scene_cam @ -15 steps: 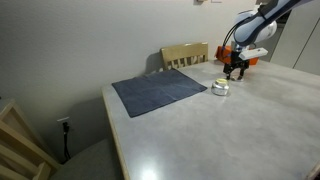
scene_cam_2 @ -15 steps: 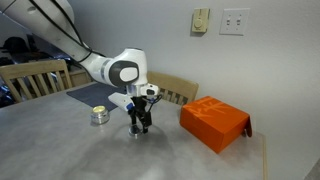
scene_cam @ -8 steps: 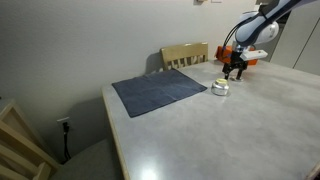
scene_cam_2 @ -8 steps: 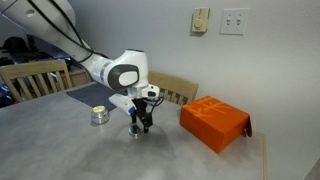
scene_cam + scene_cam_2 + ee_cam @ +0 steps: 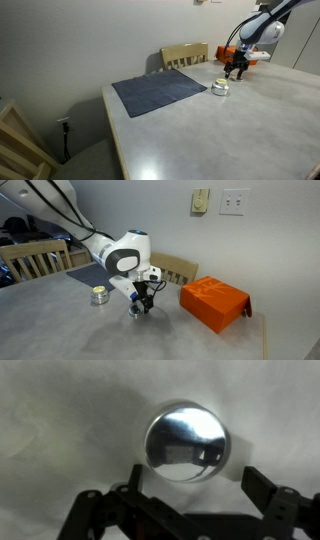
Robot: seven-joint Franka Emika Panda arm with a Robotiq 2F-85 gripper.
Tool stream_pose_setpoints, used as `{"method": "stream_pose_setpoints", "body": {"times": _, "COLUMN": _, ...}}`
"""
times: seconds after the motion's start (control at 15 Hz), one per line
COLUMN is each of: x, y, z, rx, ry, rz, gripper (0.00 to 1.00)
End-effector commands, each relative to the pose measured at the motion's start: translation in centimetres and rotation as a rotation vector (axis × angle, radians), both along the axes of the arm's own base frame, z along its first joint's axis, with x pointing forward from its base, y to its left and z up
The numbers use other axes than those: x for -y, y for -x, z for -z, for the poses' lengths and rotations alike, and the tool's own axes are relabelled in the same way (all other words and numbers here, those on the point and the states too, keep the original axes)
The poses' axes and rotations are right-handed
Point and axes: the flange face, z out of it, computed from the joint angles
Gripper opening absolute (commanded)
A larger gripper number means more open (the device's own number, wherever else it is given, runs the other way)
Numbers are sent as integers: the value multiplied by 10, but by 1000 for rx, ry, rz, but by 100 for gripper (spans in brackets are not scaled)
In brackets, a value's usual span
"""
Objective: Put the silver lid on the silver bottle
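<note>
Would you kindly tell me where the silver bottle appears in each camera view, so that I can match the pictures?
Exterior view: the silver bottle sits right of centre, just beside and below the gripper.
Exterior view: the bottle sits left of centre, to the left of the gripper.
Wrist view: not in it.
Shared landmark: the gripper, whose fingers fill the bottom of the wrist view.

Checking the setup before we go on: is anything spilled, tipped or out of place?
Nothing spilled or damaged. The silver lid lies alone on the table, apart from the upright silver bottle; the open gripper hangs over it.
</note>
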Motion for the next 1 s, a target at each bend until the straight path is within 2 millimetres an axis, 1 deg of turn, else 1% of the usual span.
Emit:
{"method": "stream_pose_setpoints", "body": {"times": 0.0, "x": -2, "y": 3, "z": 18, "rx": -8, "ry": -38, "rz": -31, "gripper": 100}}
{"method": "stream_pose_setpoints", "body": {"times": 0.4, "x": -4, "y": -3, "z": 16, "rx": -42, "ry": -35, "rz": -45, "gripper": 100}}
{"method": "stream_pose_setpoints", "body": {"times": 0.93, "x": -8, "y": -15, "z": 20, "rx": -114, "ry": -22, "rz": -41, "gripper": 100}}
